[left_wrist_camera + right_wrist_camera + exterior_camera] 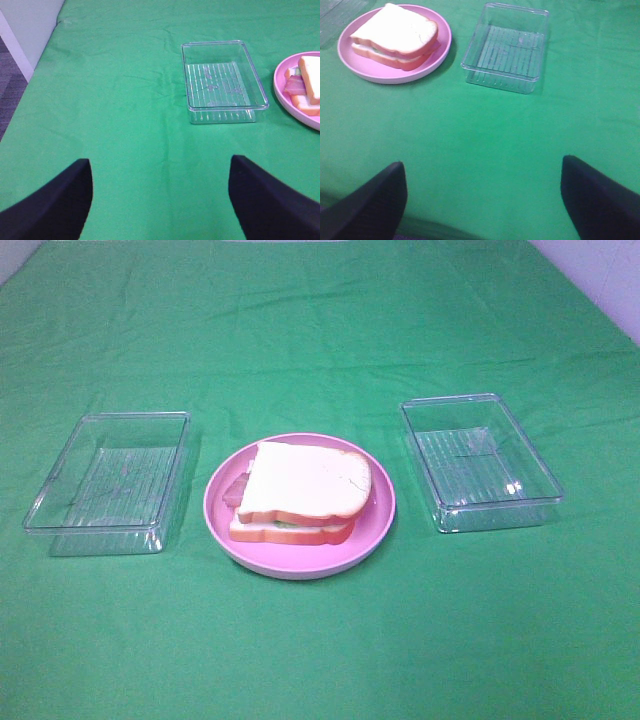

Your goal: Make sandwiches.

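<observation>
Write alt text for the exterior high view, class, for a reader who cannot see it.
A toy sandwich sits assembled on a round pink plate at the middle of a green tablecloth. An empty clear tray lies to its left and another clear tray to its right; no robot arm is in view.

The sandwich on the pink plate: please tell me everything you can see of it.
The sandwich is a toy stack: two white bread slices with orange-brown crust, the top one shifted slightly off the lower. Reddish-pink bacon sticks out at one side, and pale green shows between the slices. It lies flat on the round pink plate, between two clear boxes. Nothing else touches it.
</observation>
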Motion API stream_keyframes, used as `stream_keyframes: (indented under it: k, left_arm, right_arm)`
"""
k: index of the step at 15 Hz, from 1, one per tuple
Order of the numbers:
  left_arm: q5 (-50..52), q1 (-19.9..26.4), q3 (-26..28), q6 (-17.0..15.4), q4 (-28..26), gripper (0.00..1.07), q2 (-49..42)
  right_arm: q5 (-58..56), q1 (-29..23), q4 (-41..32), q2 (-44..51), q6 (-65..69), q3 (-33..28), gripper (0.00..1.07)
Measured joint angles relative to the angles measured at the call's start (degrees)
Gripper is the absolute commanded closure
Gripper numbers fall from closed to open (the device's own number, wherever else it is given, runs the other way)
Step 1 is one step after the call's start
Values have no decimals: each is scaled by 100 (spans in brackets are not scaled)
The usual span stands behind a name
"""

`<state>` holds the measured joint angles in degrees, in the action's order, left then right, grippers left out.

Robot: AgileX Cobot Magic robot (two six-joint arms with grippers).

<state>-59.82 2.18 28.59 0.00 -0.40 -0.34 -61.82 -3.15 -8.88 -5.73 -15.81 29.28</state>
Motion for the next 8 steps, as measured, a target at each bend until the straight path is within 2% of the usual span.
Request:
stream_keyframes:
  k: [3,5,8]
  left_arm:
    - [0,0,0,0,0,34,0]
    - [0,0,0,0,0,34,0]
    - [0,0,0,0,0,34,0]
  right_arm:
    - [0,281,0,138,0,0,30]
    - [17,315,0,567,0,-17,30]
    - [17,315,-6,596,0,-17,30]
